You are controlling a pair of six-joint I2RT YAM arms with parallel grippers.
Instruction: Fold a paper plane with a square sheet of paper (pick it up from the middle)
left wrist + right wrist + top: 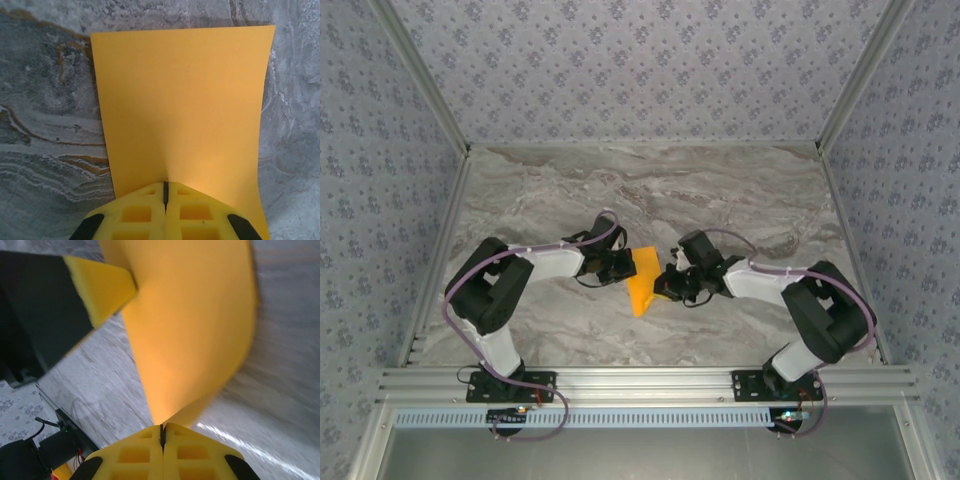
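Orange paper point(642, 280) held up over the middle of the table point(740, 200). Looks like one plain sheet, bowed a little, zero creases on the face seen from the left wrist. Pinched around the middle of its near edge by the left claw point(165, 192), clamped tight with just a thin dark slit showing at the tip. Same deal on the other side: right claw point(162, 432) closed hard on the paper too, sheet curling up and away from it. Too blurry on the right wrist to call edge or corner there. Progress-wise, as a guess: pick-up done, two-sided grip sorted, and about ready for a first fold. Nothing plane-shaped yet though, no nose, no wings, no centre crease. Basically all the folding left to do, so barely past the start.
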